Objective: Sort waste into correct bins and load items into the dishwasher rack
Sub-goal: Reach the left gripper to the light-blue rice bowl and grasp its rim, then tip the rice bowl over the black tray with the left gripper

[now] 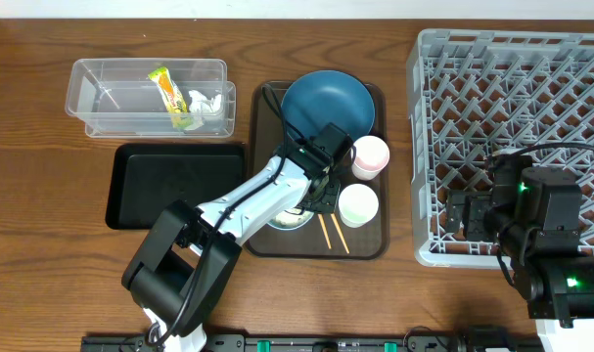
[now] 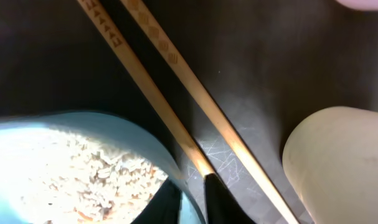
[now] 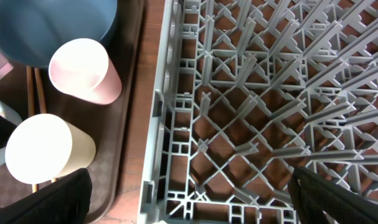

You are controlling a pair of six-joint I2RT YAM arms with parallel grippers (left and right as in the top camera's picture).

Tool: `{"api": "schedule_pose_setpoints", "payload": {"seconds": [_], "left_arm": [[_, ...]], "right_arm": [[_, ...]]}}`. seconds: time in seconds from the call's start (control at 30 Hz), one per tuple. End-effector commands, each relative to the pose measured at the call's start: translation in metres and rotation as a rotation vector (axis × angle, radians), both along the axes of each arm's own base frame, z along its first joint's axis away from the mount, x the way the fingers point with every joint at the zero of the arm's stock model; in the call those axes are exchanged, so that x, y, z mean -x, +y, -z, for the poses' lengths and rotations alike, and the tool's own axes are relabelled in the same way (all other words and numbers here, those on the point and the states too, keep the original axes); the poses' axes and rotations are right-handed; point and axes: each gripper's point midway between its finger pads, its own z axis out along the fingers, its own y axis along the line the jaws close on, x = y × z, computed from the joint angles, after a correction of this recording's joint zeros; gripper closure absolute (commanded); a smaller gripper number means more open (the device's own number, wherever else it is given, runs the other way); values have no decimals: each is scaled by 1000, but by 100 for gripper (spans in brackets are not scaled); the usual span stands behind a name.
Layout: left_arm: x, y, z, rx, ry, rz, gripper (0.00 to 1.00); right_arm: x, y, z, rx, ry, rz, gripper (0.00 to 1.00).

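My left gripper point(image 1: 314, 191) is down on the brown serving tray, shut on the rim of the light blue bowl point(image 2: 83, 121), one finger inside and one outside. White rice point(image 2: 83, 174) lies in the bowl. The two chopsticks point(image 2: 157, 93) lie on the tray beside the bowl and run under the outer finger. The greenish cup point(image 1: 358, 205) and pinkish cup point(image 1: 370, 156) stand to the right, with the dark blue plate point(image 1: 326, 103) behind them. My right gripper point(image 3: 192, 202) hangs open over the front left corner of the dishwasher rack point(image 1: 512, 88), holding nothing.
The clear tub point(image 1: 111, 93) at the back left holds the snack wrapper point(image 1: 169, 93) and the white tissue point(image 1: 204, 103). The black tray point(image 1: 174, 186) lies in front of it. The brown serving tray point(image 1: 375, 240) sits close to the rack's left wall.
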Motion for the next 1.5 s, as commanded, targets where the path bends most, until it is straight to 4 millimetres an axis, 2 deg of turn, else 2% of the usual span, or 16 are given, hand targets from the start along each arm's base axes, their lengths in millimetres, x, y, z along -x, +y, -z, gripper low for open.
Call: {"api": "schedule_pose_setpoints", "payload": {"seconds": [0.0, 0.47, 0.63, 1.0, 1.1, 1.3, 1.47], "left_arm": [[2, 3, 4, -15, 9, 3, 92], [7, 15, 1, -71, 24, -3, 94], [-1, 24, -20, -97, -51, -14, 94], [-7, 22, -72, -8, -167, -29, 93], [-12, 31, -86, 9, -190, -56, 94], [-28, 60, -114, 103, -217, -148, 94], [-36, 91, -122, 229, -149, -205, 94]], "right_arm": [[-2, 2, -10, -13, -25, -3, 1], [-2, 2, -10, -13, -25, -3, 1], [-2, 2, -10, -13, -25, -3, 1], [-2, 2, -10, -13, -27, -3, 1], [-2, 2, -10, -13, -26, -3, 1], [-2, 2, -10, -13, -26, -3, 1], [-2, 2, -10, -13, -25, -3, 1]]}}
